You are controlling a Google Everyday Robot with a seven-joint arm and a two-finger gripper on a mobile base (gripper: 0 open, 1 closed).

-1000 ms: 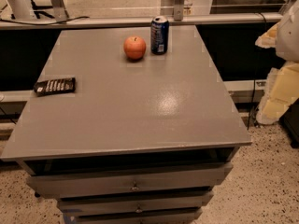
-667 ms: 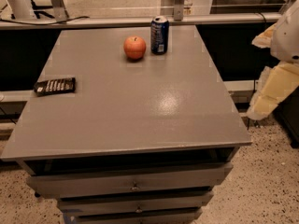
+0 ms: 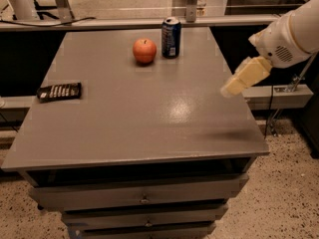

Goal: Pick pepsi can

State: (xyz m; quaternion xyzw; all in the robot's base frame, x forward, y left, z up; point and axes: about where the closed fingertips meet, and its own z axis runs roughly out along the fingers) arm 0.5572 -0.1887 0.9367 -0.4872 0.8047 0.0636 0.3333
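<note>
No text is reading clearly anywhere. Can [image 3: 171, 37], far centre, is showing red-white markings, letters illegible. Dark packet [image 3: 59, 91], left, is showing pale print, unreadable. Gripper [image 3: 235, 83] is hanging over the right edge of the table [image 3: 149, 123].

Pepsi can [image 3: 171, 37] upper centre on tabletop [image 3: 139, 123], just right of apple [image 3: 144, 51]; gripper [image 3: 230, 87] mid-right, well apart.
</note>
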